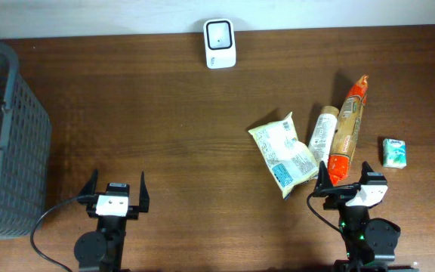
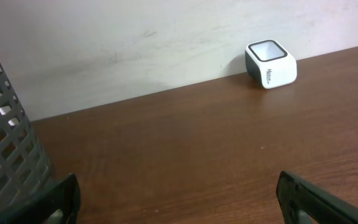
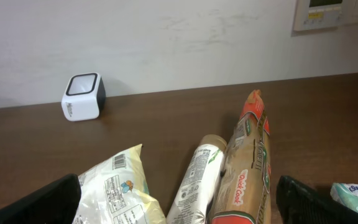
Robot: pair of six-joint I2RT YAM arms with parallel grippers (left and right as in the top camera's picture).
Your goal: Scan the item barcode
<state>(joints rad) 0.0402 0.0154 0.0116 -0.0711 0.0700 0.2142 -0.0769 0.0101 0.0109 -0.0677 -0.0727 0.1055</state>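
I am looking over a dark brown, wood-grained table (image 1: 165, 128). The scanner (image 1: 220, 43) is showing white with a black window, the basket (image 1: 6, 128) grey lattice, the bag (image 1: 282, 151) pale yellow, the tube (image 1: 323, 134) cream, the long packet (image 1: 348, 128) orange and tan, the small pack (image 1: 395, 153) mint green.

Overhead: fixed high above, aimed straight down at the bench (image 1: 172, 121) from far off; wall edge along the top, left claw (image 1: 117, 181) and right claw (image 1: 344, 177) at the bottom. Left wrist: low and close to the bench top, facing the wall, own fingers (image 2: 58, 199) in the lower corners, grey basket (image 2: 5, 143) at left. Right wrist: equally low, facing the same wall, close over the packets (image 3: 247, 168). Shared by all three: white scanner (image 3: 83, 96) by the wall. Shared in pairs: grey basket in overhead and left wrist, packets in overhead and right wrist.
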